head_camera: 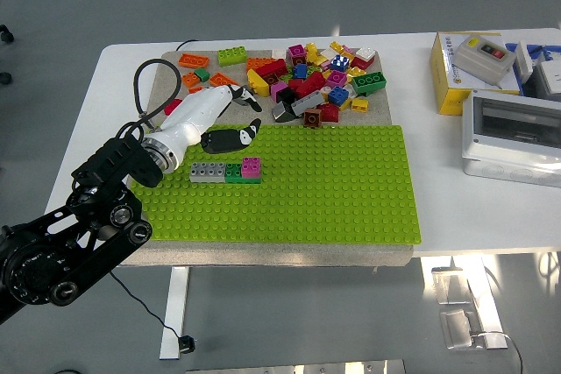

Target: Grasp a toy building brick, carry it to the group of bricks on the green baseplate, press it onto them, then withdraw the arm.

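A short row of joined bricks, grey [207,172], green [233,172] and pink [252,168], sits on the green baseplate [333,190] at its left part. My left hand [238,116] hovers above and behind that row, white with black fingertips, fingers spread and holding nothing. Its thumb [230,137] points right, just above the row without touching it. A heap of loose coloured bricks [316,76] lies on the beige mat beyond the baseplate. The right arm is out of view.
Orange bricks [195,62] and a green brick [231,55] lie at the mat's back left. A yellow box [478,63] and a grey-white plastic case [513,133] stand at the table's right. A black cable [145,85] loops over my left wrist.
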